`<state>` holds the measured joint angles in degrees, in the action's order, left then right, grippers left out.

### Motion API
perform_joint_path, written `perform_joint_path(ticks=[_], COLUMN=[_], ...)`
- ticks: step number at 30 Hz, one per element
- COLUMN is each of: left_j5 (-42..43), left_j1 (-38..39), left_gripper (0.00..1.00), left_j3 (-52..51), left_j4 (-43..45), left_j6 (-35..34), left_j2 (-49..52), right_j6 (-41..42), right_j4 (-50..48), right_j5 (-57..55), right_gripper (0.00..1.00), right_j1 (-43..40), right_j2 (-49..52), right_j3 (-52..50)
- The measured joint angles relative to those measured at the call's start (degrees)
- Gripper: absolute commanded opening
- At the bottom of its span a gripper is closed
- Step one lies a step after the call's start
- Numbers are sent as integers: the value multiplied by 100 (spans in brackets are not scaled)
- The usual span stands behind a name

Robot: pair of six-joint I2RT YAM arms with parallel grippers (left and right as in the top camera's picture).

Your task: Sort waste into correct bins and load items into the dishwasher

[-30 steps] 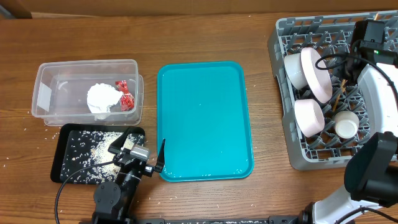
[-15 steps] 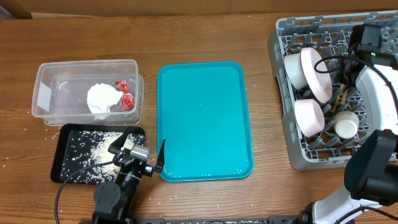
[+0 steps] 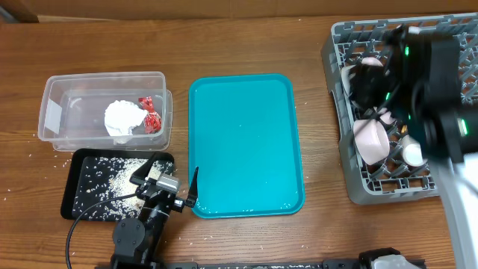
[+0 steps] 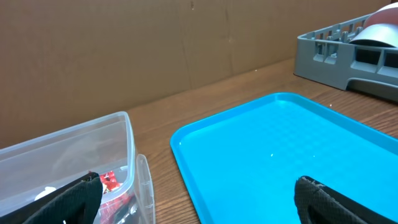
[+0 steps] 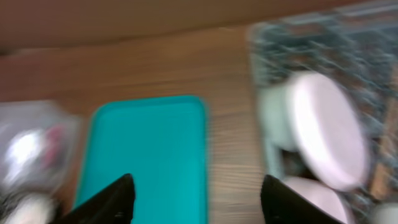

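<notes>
- Left gripper: at the near edge of the table, jaws spread wide, nothing held. Same spot as a second ago.
- Black tray: just left of that gripper, rice grains scattered inside, a few strays on the wood beside it.
- Teal tray: mid-table, unmoved.
- Clear tub: beyond the black tray, with the tissue and red wrapper inside, side by side. Unchanged.
- Rack: right side. Bowl and cup sit in its near half. Plate stands on edge, seen in the blurred wrist view.
- Right arm: changed. It was along the rack's right edge; now it is a blurred mass over the rack's middle, hiding much of the dishes.
- Right gripper: jaws well apart, nothing between them.
</notes>
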<state>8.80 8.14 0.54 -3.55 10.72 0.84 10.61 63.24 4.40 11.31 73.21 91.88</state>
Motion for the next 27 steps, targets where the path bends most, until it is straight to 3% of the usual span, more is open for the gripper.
perform_joint_path(ticks=[6, 13, 17, 23, 27], left_j5=[0, 0, 0, 0, 0], left_j1=[0, 0, 0, 0, 0], left_gripper=[100, 100, 100, 100, 100], left_j3=[0, 0, 0, 0, -2], left_j4=[0, -2, -2, 0, 7], left_j6=[0, 0, 0, 0, 0], left_j2=[0, 2, 2, 0, 2], right_j6=[81, 136, 267, -317, -914], right_j4=[44, 507, 299, -1377, -2656], right_j5=[1427, 1635, 1609, 1123, 1008], right_gripper=[100, 100, 100, 100, 100], right_j1=[1714, 1917, 1915, 1589, 892], right_j2=[-909, -892, -892, -1220, -2518], right_j3=[28, 28, 28, -264, -1832])
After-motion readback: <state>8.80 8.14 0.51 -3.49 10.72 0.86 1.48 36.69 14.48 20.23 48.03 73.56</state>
